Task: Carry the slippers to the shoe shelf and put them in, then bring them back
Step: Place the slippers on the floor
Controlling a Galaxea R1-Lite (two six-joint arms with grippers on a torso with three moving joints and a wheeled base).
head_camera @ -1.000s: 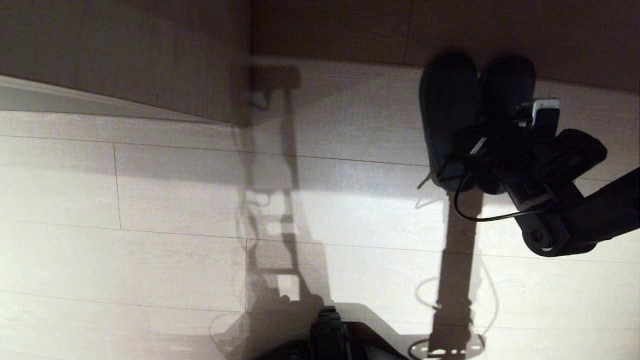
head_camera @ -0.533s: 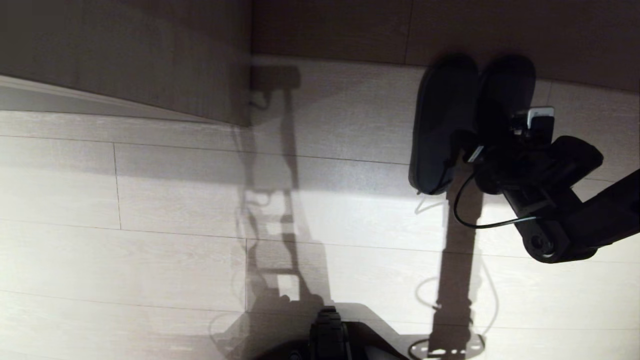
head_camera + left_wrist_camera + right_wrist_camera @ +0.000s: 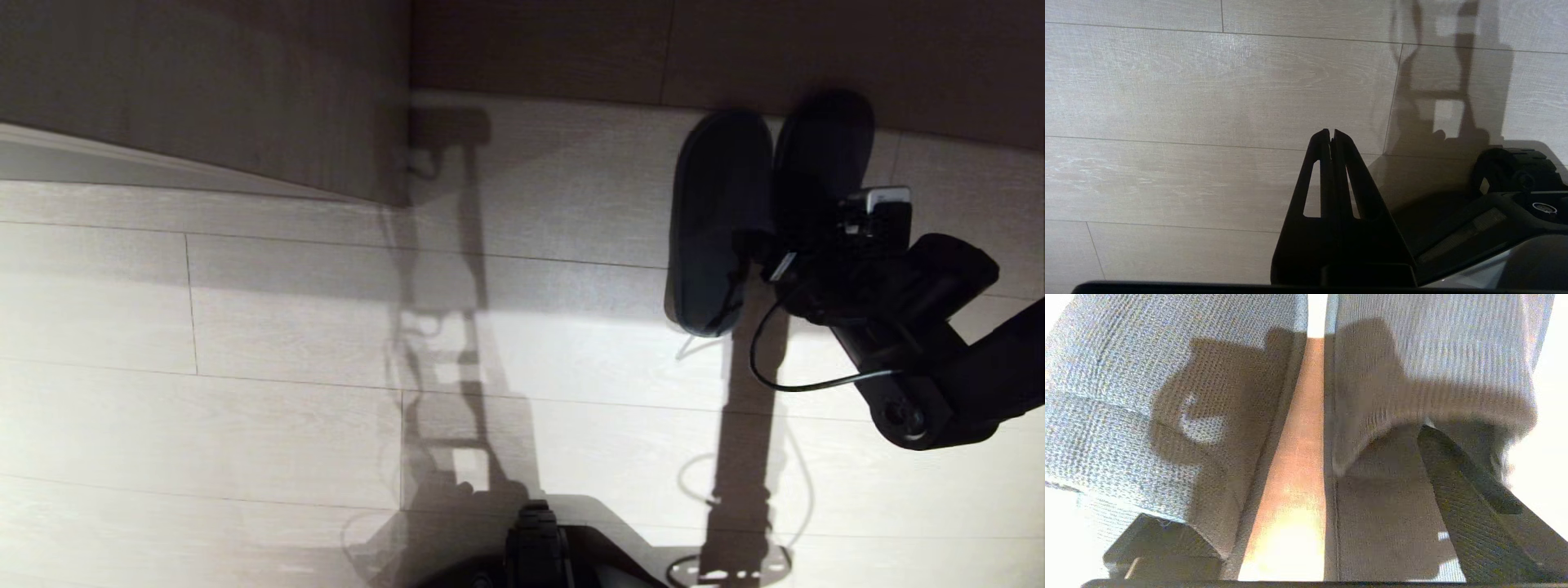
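The slippers lie side by side on the floor at the right, toes toward a dark panel: the left slipper [image 3: 718,220] and the right slipper [image 3: 824,147]. My right gripper [image 3: 796,237] sits low over their heel ends and is open. In the right wrist view the slippers [image 3: 1167,375] fill the picture with a strip of floor between them. The right gripper [image 3: 1290,477] has one finger [image 3: 1453,490] on the right slipper's insole under its band. My left gripper [image 3: 1331,132] is shut, parked over bare floor. I cannot tell whether the panels belong to the shoe shelf.
A beige wood-grain panel [image 3: 204,90] juts out at the far left and ends in an upright edge. A darker panel [image 3: 735,49] runs behind the slippers. My base [image 3: 535,547] shows at the near edge. A black cable [image 3: 784,384] loops off the right wrist.
My right gripper has opened and drawn back a little. The slippers, pressed together before, now lie apart, and the left slipper has slid toward me.
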